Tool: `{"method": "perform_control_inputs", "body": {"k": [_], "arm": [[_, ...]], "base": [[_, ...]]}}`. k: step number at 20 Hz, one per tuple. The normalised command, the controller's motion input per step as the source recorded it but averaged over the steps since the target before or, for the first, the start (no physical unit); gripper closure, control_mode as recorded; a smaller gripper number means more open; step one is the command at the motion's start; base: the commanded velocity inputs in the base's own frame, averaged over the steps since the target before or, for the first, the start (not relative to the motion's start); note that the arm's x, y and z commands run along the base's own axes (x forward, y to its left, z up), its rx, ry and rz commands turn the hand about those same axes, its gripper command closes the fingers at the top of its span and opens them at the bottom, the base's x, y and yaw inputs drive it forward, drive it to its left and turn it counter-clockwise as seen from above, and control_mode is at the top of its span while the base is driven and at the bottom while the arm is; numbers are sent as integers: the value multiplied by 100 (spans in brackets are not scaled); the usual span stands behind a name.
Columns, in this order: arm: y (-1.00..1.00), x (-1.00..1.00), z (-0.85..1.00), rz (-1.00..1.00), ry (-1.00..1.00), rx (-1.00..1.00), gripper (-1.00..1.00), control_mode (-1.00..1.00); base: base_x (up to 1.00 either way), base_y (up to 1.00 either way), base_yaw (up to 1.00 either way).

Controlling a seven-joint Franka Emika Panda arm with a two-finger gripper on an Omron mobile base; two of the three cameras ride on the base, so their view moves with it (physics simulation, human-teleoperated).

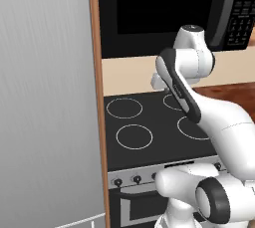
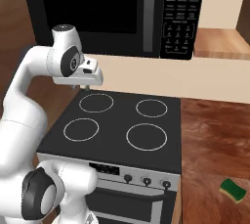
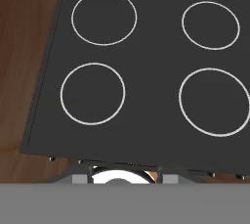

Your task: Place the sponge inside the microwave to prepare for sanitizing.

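Right base view: sponge [image 2: 232,190] on counter [image 2: 215,135], microwave [image 2: 117,12] top cropped, gripper state indiscernible.

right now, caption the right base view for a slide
Arm poised above the stove, microwave door shut, sponge lying on the counter.

The sponge [image 2: 232,190] is a small flat block, green on top with a yellow edge, lying flat on the wooden counter to the right of the stove, near its front corner. The microwave [image 2: 117,10] is a large black appliance mounted above the stove, its dark-window door shut, with a white-marked keypad panel on its right side.
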Motion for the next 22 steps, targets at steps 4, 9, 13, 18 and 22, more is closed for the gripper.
{"method": "perform_control_inputs", "body": {"k": [4,9,13,18,22], "arm": [[-1,-11,0,0,-4,0,-100,-100],[-11,-34,0,0,-22,1,-100,-100],[-28,-27,9,0,-15,9,-100,-100],[-34,-13,21,0,-13,5,-100,-100],[-37,-3,37,0,-4,1,-100,-100]], "base": [[0,0,0],[0,0,0],[0,0,0],[0,0,0],[0,0,0]]}}
